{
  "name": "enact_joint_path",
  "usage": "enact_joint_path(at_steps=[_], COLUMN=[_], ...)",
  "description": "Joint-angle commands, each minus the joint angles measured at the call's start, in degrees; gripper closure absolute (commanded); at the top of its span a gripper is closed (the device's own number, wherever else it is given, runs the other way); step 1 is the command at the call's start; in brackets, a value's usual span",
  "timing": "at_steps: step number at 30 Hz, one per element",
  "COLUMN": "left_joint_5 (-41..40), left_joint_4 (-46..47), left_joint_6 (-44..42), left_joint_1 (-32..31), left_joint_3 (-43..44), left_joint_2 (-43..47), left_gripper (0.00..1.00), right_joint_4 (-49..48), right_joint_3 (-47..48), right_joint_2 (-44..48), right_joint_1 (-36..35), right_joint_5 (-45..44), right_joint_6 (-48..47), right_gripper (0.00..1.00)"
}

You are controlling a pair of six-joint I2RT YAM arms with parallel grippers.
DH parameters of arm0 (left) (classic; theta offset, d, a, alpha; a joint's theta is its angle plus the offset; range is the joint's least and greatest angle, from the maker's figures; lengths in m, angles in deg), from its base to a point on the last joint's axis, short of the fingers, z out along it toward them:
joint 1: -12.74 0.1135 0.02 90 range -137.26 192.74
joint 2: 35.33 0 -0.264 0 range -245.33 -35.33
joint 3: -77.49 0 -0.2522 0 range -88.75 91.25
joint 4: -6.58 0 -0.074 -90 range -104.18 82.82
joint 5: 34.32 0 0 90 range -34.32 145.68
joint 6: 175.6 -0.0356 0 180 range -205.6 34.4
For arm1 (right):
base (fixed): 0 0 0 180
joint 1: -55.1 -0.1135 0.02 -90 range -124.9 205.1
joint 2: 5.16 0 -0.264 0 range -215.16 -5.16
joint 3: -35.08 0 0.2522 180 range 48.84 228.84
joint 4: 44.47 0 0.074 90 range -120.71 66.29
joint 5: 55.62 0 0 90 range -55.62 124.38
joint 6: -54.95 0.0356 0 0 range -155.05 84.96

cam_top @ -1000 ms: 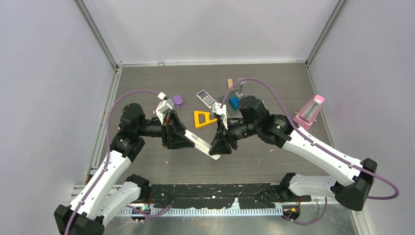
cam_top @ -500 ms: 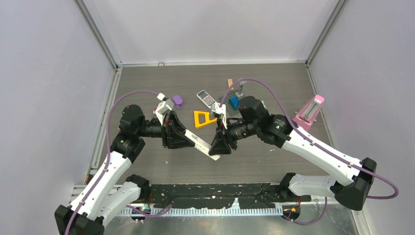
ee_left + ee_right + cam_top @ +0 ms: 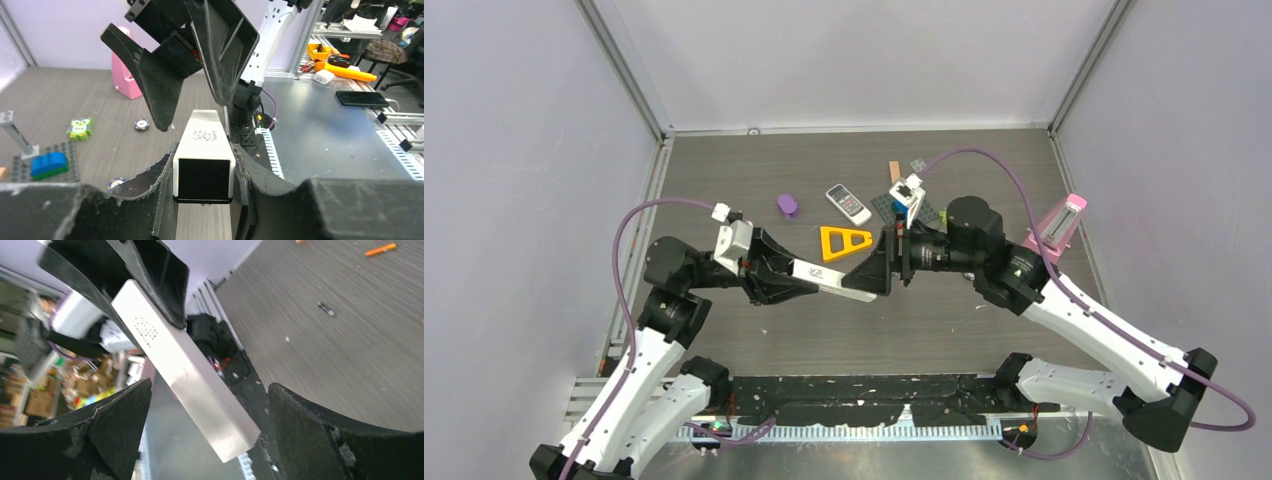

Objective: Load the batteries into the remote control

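Note:
The white remote control is held level above the table between the two arms. My left gripper is shut on its left end; in the left wrist view the handset's dark end sits clamped between my fingers. My right gripper is open, and its jaws stand wide on either side of the remote's free end without touching it. One tiny dark battery lies on the table in the right wrist view. I see no other battery.
An orange triangle, a grey keypad remote, a purple piece and a brick plate lie behind the grippers. A pink metronome stands at the right. A small orange stick lies on the table.
My right gripper has opened off the remote's end. Both arms have risen a little, and the remote now lies more level and a little farther back, still held by the left gripper.

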Motion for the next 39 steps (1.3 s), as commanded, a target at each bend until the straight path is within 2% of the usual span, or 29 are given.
enact_joint_path(at_steps=[1, 4, 8, 12, 14, 17, 24, 29, 32, 39], left_joint_5=[-1.90, -2.63, -5.90, -7.40, -7.63, -8.13, -8.15, -8.44, -9.72, -13.32], left_joint_4=[8.61, 17.04, 27.42, 36.37, 37.81, 39.91, 43.63, 43.78, 43.78, 40.93], left_joint_6=[-2.05, 4.20, 17.42, 25.00, 26.15, 27.14, 28.83, 28.67, 28.28, 25.05], left_joint_1=[-0.20, -0.20, -0.22, -0.20, -0.22, -0.20, -0.20, -0.22, -0.20, -0.20], left_joint_3=[0.88, 1.74, 4.26, 4.08, 4.01, 3.41, 2.31, 2.11, 1.88, 1.70], left_joint_2=[0.68, -0.08, -3.16, -5.28, -5.78, -5.93, -5.97, -6.52, -6.71, -6.82], left_gripper=[1.00, 1.00, 1.00, 1.00, 1.00, 1.00, 1.00, 1.00, 1.00, 1.00], right_joint_4=[-19.83, -22.82, -25.93, -29.25, -31.50, -35.93, -44.83, -47.45, -50.43, -55.76], right_joint_3=[-4.90, -5.99, -8.55, -11.29, -11.96, -12.85, -14.70, -14.85, -15.59, -16.95], right_joint_2=[3.56, 3.92, 6.43, 9.53, 9.93, 9.29, 6.51, 5.36, 4.57, 3.23], right_joint_1=[0.32, 0.36, 0.35, 0.31, 0.35, 0.28, 0.35, 0.32, 0.35, 0.35], right_joint_5=[-0.56, -0.48, -4.16, -6.84, -7.05, -5.98, -4.09, -3.28, -2.20, -0.48], right_joint_6=[16.73, 20.51, 24.64, 28.45, 31.07, 34.26, 42.09, 44.56, 46.42, 49.55], right_gripper=[0.08, 0.08, 0.10, 0.12, 0.15, 0.27, 0.32, 0.50, 0.66, 0.89])
